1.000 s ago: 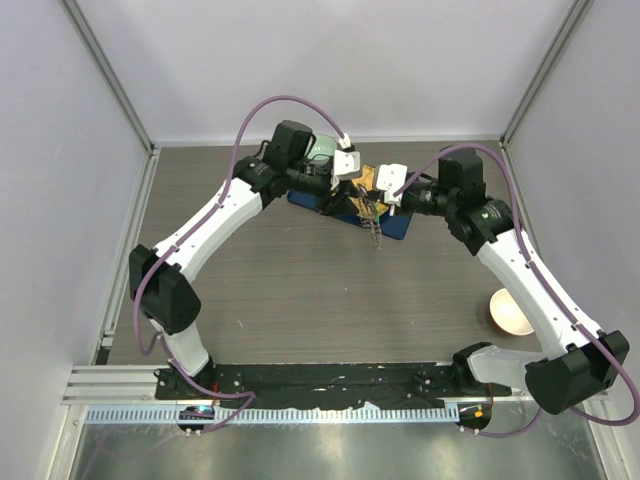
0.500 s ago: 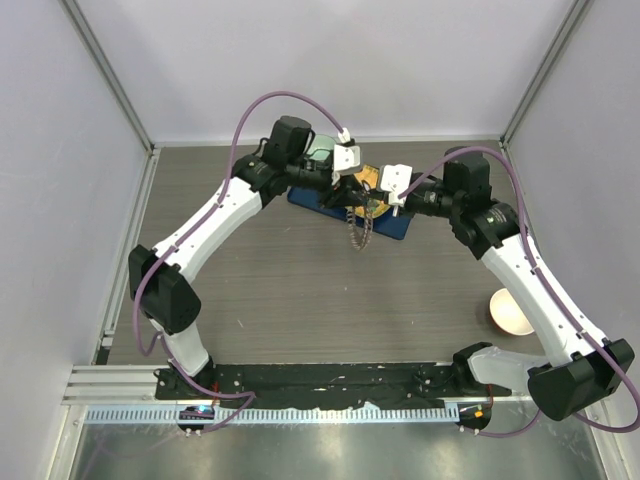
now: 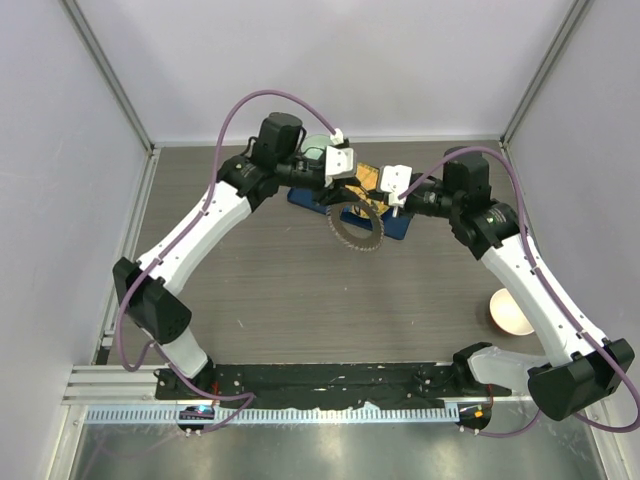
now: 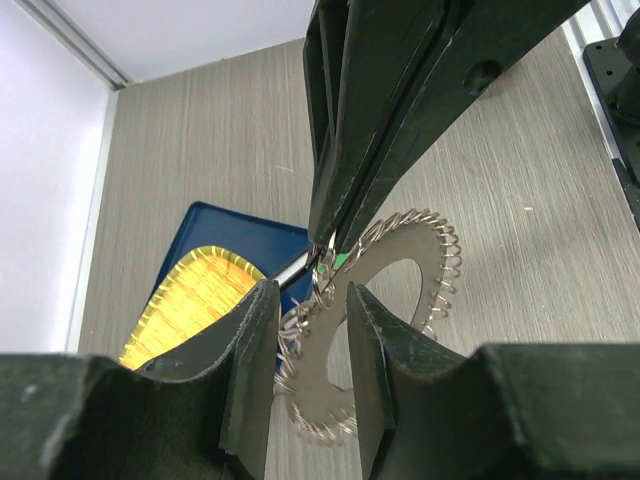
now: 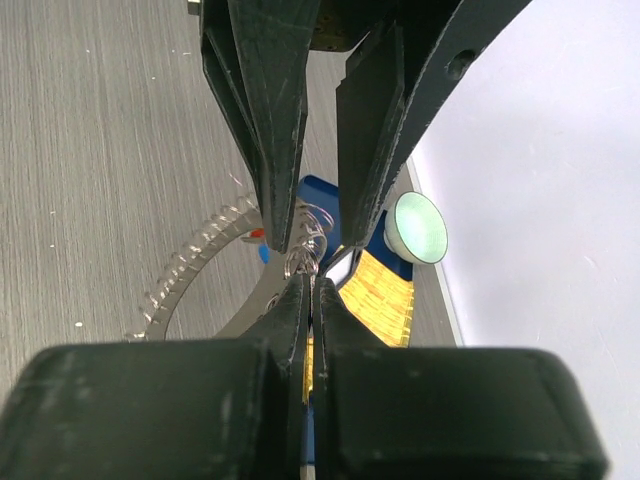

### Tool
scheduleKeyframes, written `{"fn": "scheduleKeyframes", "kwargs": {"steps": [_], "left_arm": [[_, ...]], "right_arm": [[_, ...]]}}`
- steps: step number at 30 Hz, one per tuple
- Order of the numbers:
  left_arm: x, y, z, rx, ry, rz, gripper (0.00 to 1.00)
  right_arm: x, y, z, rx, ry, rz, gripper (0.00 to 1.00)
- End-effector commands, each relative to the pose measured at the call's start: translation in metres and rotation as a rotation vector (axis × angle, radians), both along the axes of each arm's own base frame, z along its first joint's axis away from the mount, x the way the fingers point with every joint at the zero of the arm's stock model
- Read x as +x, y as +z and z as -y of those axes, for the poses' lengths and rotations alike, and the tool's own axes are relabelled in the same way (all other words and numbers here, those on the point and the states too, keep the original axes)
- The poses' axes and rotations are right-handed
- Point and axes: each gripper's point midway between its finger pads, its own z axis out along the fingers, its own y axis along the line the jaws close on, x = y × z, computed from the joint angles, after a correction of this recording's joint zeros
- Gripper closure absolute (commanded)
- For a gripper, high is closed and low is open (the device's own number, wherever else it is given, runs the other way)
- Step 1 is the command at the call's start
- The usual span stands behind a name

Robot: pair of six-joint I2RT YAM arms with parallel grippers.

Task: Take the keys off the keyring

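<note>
Right gripper: pressed together, pinching the keyring rim.
Left gripper: spread, straddling that rim.
Keyring: you see it, fringed with small wire loops, above the blue tray.
Cream bowl: well apart.

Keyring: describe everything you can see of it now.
The keyring is a thin silvery metal ring, fringed all round with small wire loops. It hangs tilted above the table, by the blue tray. The right gripper is pinched shut on its edge; the left gripper straddles it there, jaws apart.
</note>
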Motion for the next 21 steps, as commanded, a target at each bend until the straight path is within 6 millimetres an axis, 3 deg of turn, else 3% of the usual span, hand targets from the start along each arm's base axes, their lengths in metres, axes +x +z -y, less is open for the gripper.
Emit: {"fn": "scheduleKeyframes", "kwargs": {"steps": [1,17,21], "left_arm": [[-0.008,0.028,0.002,-0.053,-0.024,0.074,0.64],[-0.011,0.008,0.007,0.002,-0.018,0.044,0.73],[-0.009,0.008,0.004,0.011,0.010,0.052,0.67]], "right_arm": [[-0.003,0.032,-0.006,0.052,0.034,0.100,0.99],[-0.002,0.033,-0.004,0.053,0.022,0.111,0.99],[0.000,0.032,-0.003,0.050,0.013,0.111,0.99]]}}
